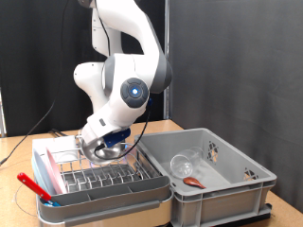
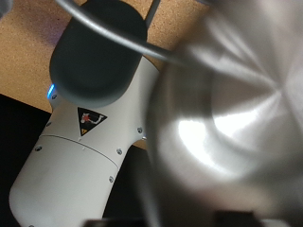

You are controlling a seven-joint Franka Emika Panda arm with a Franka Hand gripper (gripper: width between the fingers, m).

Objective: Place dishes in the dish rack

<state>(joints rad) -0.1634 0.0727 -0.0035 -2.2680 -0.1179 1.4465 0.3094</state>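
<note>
Hovering low over dish rack (image 1: 104,180), gripper (image 1: 102,142) w/ steel bowl (image 1: 112,142) at fingers, prob. for setting among prongs. Jaw state: can't tell. Glass (image 1: 183,165) & spoon (image 1: 193,180) lie in grey crate (image 1: 237,180), exterior view's right.

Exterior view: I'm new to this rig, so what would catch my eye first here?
The white arm bends low over the dish rack at the exterior view's left, its pincer at a steel bowl just above the prongs. To the right, a grey crate holds a glass and a reddish spoon.
</note>
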